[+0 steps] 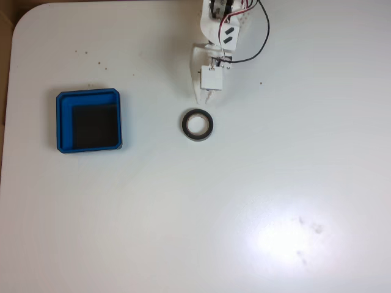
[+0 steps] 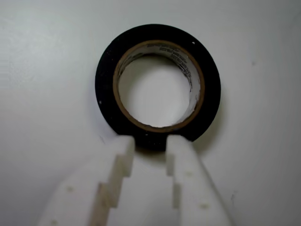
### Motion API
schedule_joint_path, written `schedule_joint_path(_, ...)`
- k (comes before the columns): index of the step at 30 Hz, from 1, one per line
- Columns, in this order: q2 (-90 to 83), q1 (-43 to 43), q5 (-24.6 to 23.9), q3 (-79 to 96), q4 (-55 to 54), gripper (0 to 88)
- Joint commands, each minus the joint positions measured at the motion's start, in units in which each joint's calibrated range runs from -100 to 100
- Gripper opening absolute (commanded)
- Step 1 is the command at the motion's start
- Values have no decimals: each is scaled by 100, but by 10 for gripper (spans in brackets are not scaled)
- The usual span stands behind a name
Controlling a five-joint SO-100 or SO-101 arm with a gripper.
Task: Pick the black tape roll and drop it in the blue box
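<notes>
The black tape roll (image 1: 197, 124) lies flat on the white table, its pale core and round hole facing up. In the wrist view the black tape roll (image 2: 106, 89) sits just beyond my gripper (image 2: 150, 141). The two white fingertips (image 2: 123, 146) stand a narrow gap apart, and the roll's near rim shows in that gap. Nothing is clamped between them. In the fixed view my gripper (image 1: 204, 101) points down at the table just above the roll. The blue box (image 1: 64, 122), a shallow tray with a dark floor, rests far to the left.
The white table (image 1: 244, 201) has a rounded corner at the upper left. A bright glare patch lies at the lower right. Red and black cables loop off the arm (image 1: 221, 27) at the top edge.
</notes>
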Motion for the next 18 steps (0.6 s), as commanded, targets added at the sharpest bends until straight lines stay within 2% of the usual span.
schedule_joint_path(1,1598,-126,-14,-1755,-71,5)
schedule_joint_path(9,4123,-214,-14,-3633,-71,6)
schedule_joint_path(14,5102,-449,-14,-3776,-71,7)
schedule_joint_path(18,5235,-605,-14,-3740,-63,7)
